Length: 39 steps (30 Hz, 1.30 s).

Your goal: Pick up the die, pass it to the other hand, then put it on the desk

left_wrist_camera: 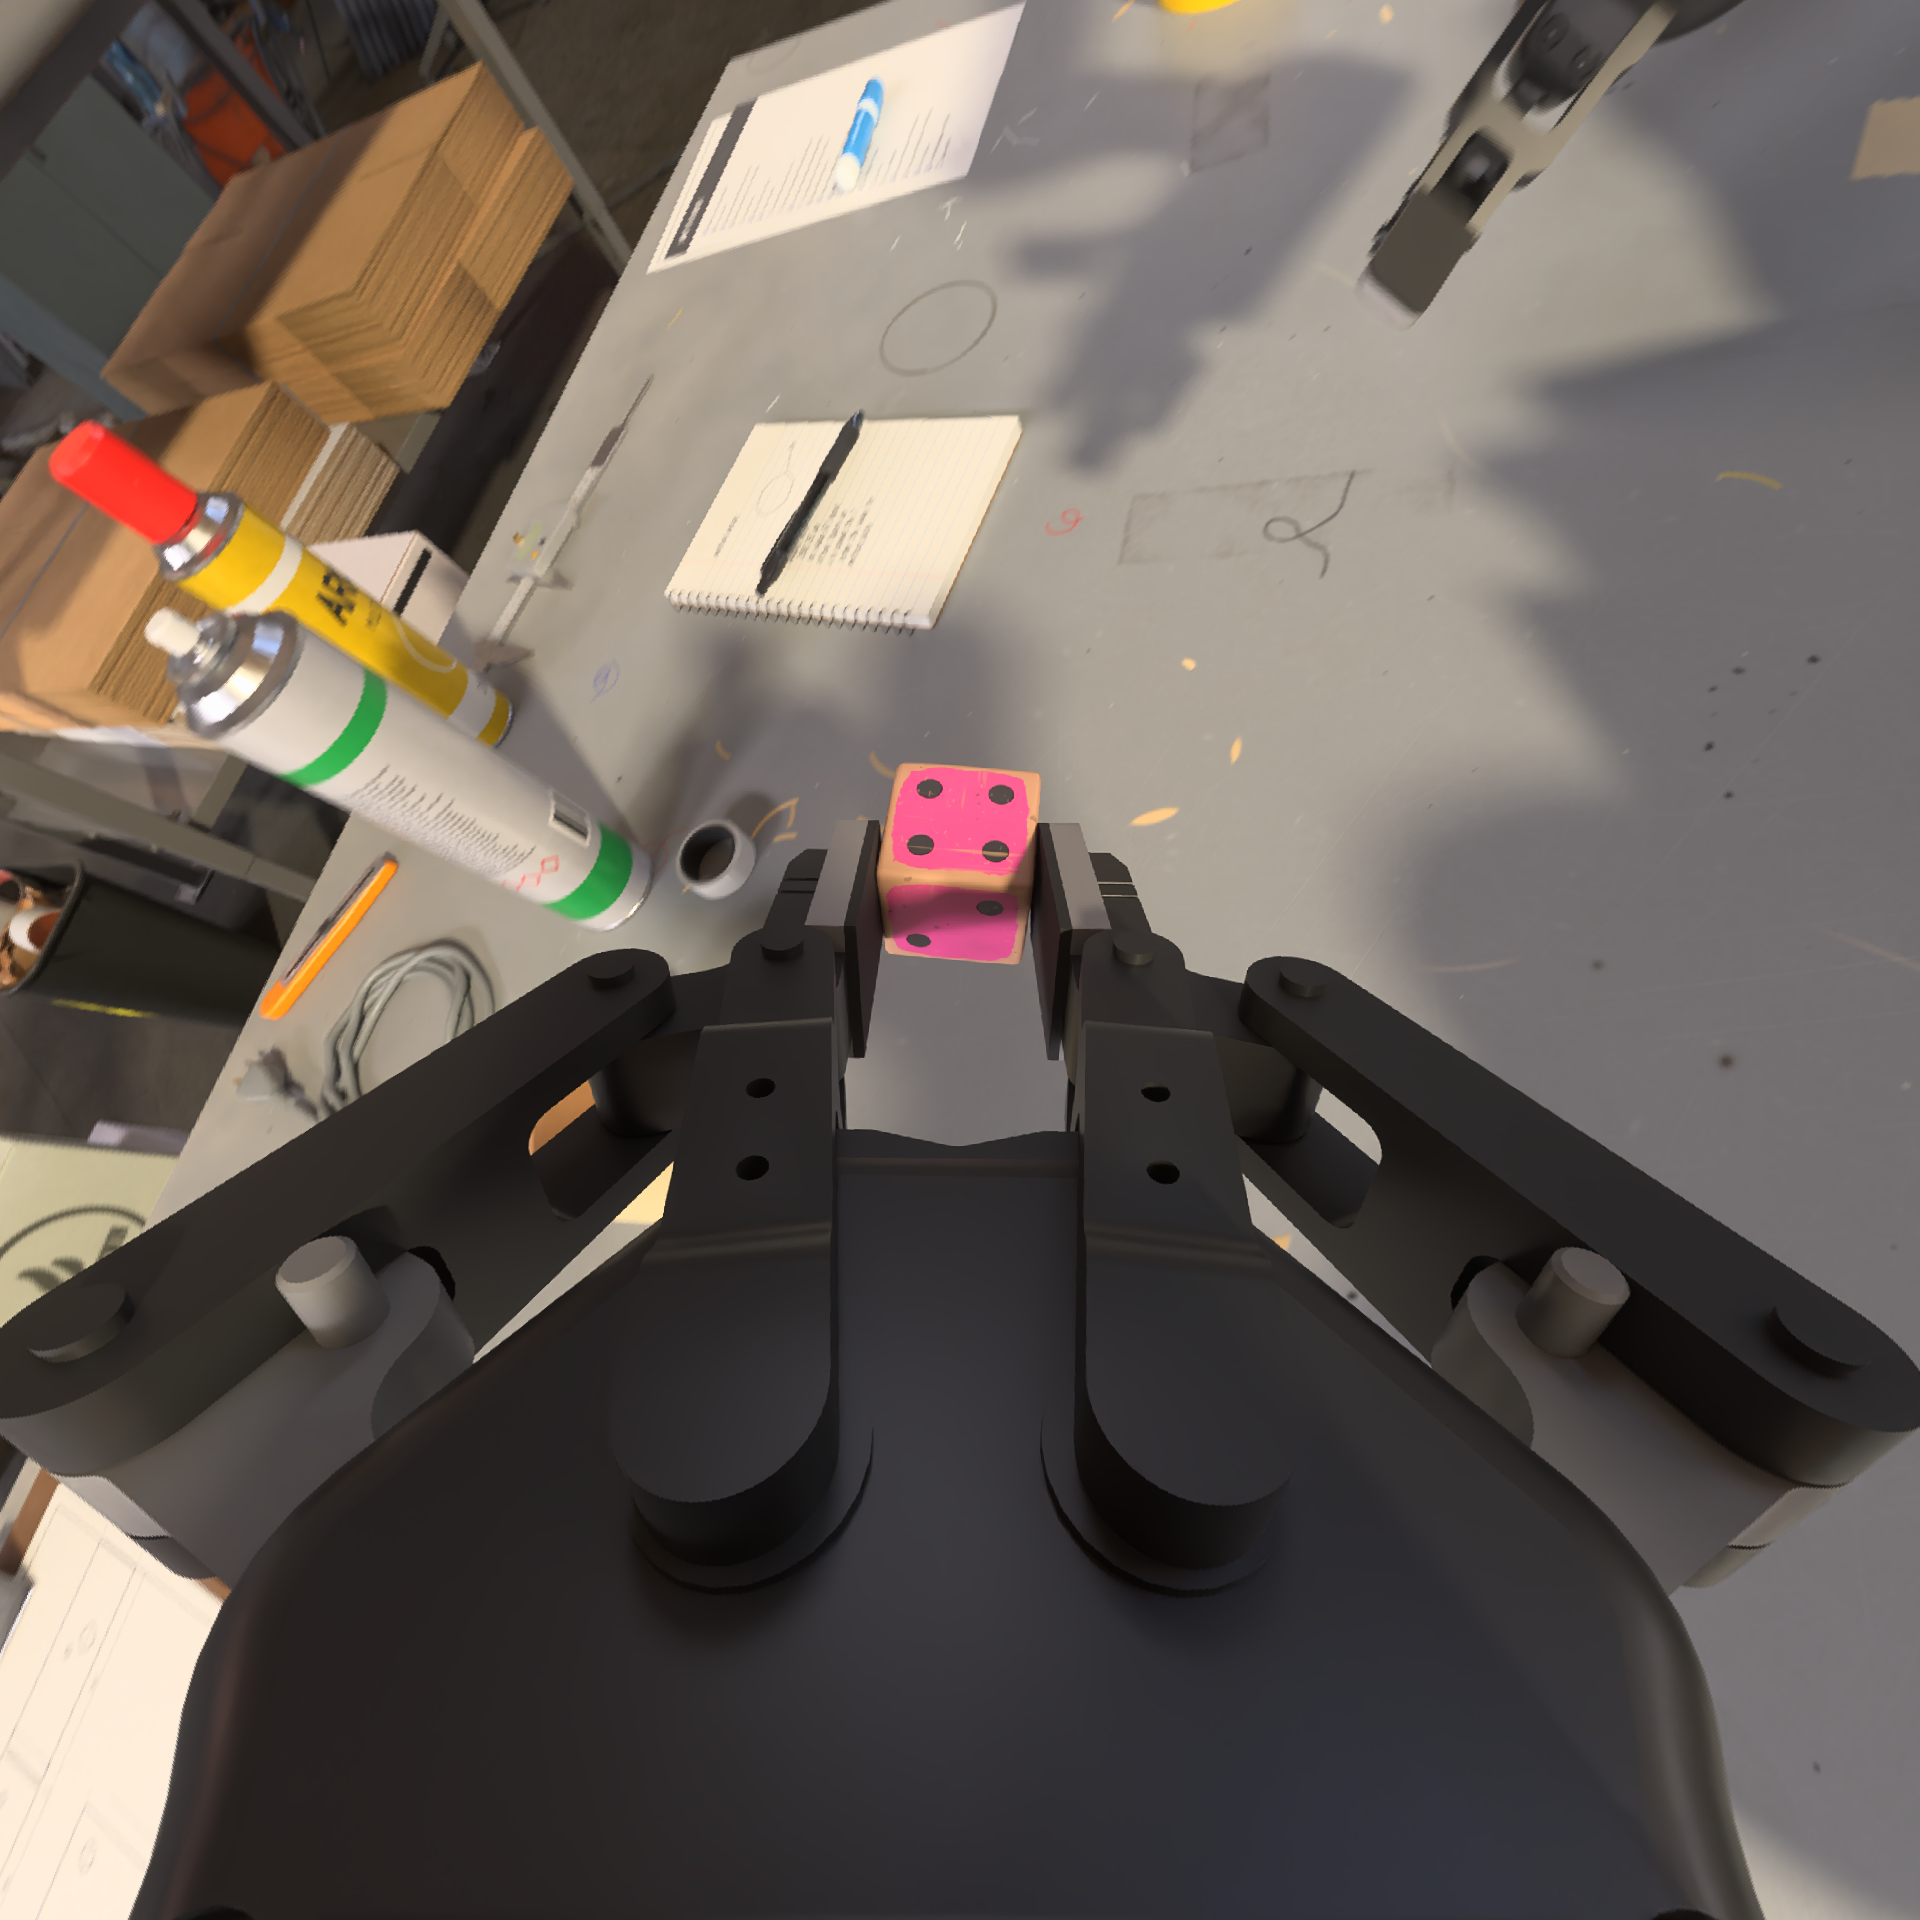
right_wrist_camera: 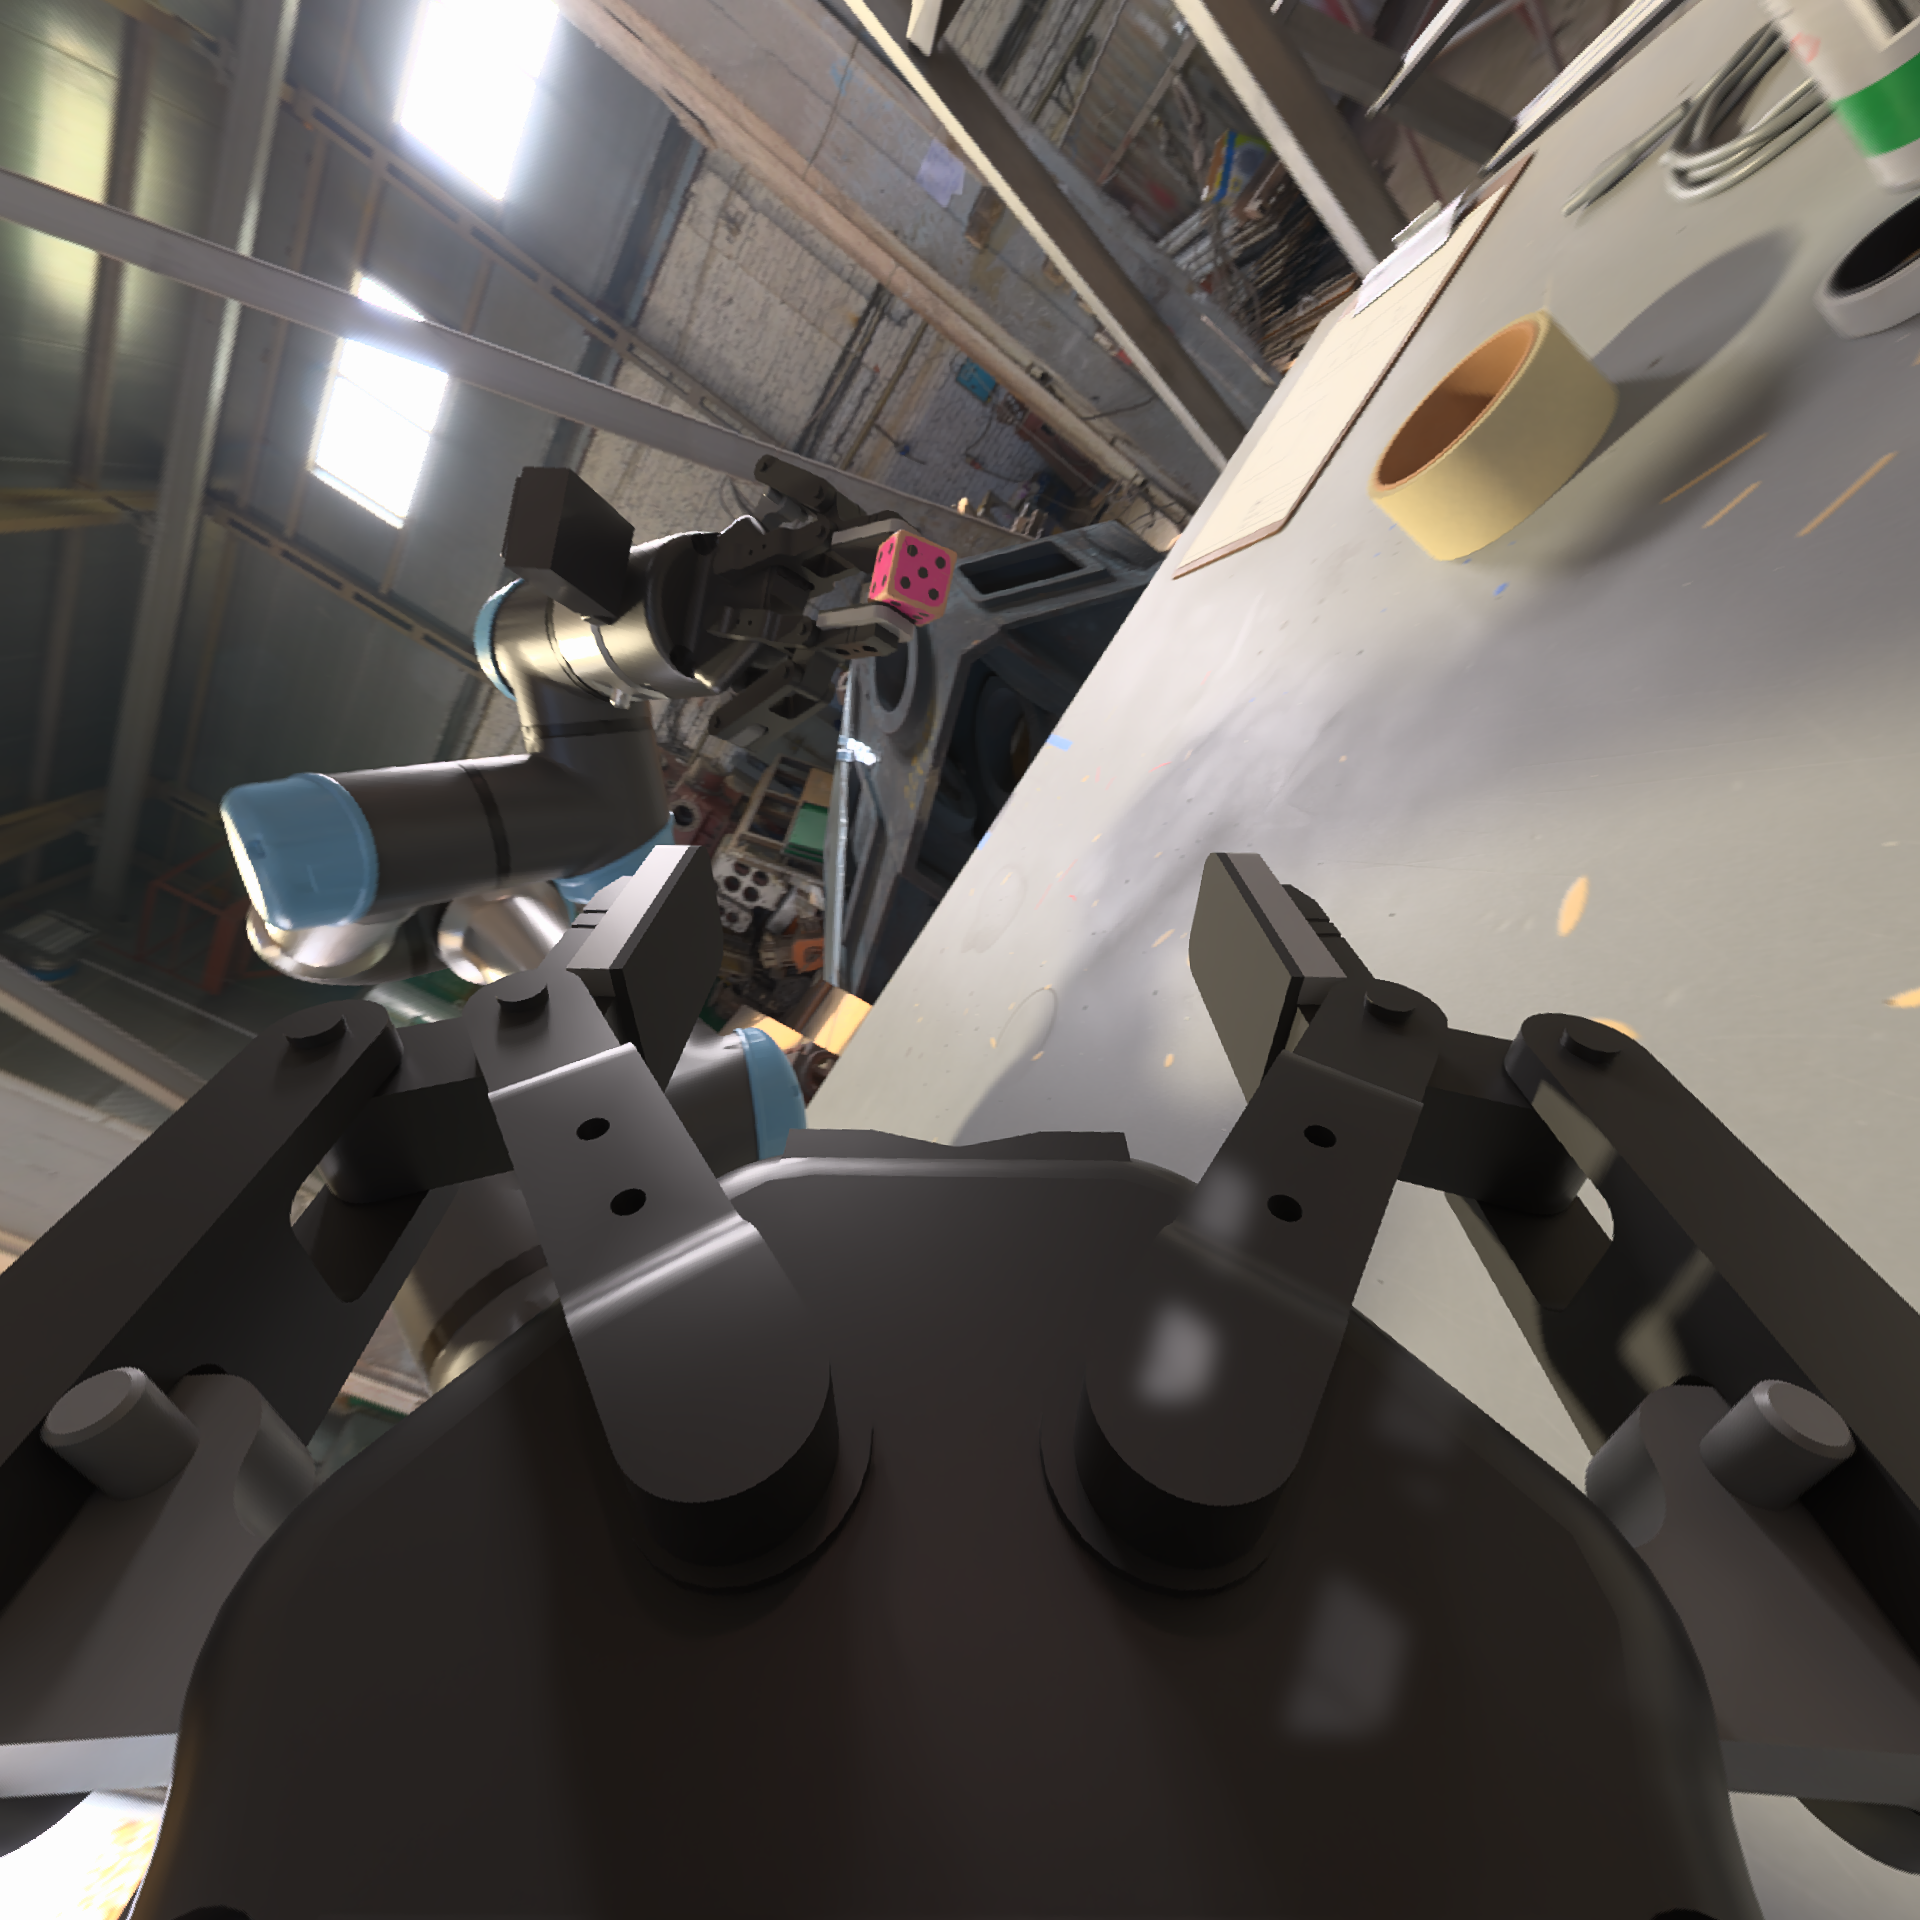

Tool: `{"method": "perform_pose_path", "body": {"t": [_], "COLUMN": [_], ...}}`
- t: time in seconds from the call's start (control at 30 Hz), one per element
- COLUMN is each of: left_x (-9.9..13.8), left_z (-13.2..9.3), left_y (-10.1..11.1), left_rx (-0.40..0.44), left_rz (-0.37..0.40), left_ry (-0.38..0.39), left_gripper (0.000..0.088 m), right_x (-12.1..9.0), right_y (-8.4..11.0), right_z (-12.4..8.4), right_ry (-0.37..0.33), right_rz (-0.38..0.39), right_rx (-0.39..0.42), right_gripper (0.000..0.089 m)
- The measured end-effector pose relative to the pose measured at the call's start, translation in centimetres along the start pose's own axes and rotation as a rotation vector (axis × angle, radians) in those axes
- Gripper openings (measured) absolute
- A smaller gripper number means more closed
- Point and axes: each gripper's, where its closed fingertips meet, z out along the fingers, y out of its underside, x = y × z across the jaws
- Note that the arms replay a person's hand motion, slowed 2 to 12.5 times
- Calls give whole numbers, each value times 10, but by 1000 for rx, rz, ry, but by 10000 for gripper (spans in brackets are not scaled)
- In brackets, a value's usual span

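The left gripper (left_wrist_camera: 957,883) is clamped on the die (left_wrist_camera: 958,862), a tan wooden-looking cube with matte pink faces and black pips, pinched between flat dark pads and held clear above the grey, scuffed desk (left_wrist_camera: 1455,727); the right wrist view shows that die (right_wrist_camera: 911,578) aloft beside the desk edge. The right gripper (right_wrist_camera: 951,961) stands with its flat rectangular pads spread wide and nothing between them. On the desk lie a spiral-bound lined notepad (left_wrist_camera: 847,520) with a black pen (left_wrist_camera: 810,502) across it, two glossy cylindrical spray cans (left_wrist_camera: 416,769), and a cream roll of tape (right_wrist_camera: 1496,436) with a brown cardboard core.
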Motion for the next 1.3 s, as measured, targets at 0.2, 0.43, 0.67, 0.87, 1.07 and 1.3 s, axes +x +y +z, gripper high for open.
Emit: {"method": "perform_pose_path", "body": {"t": [0.2, 0.43, 0.67, 0.87, 1.07, 1.3], "left_x": [30, 61, 85, 100, 111, 120], "left_z": [20, 42, 61, 74, 83, 90], "left_y": [-25, -46, -59, -66, -71, -76], "left_rx": [71, 140, 188, 217, 247, 272], "left_rz": [40, 85, 127, 149, 152, 147], "left_ry": [44, 97, 127, 152, 180, 209], "left_gripper": [262, 262, 262, 262, 262, 262], "right_x": [-8, -15, -17, -17, -17, -14], "right_y": [3, 7, 13, 16, 17, 19], "right_z": [18, 35, 46, 50, 51, 49], "right_ry": [-80, -145, -164, -162, -156, -137], "right_rz": [69, 139, 183, 208, 222, 224], "right_rx": [-30, -77, -117, -142, -152, -157], "right_gripper": [785, 785, 784, 784, 783, 782]}}
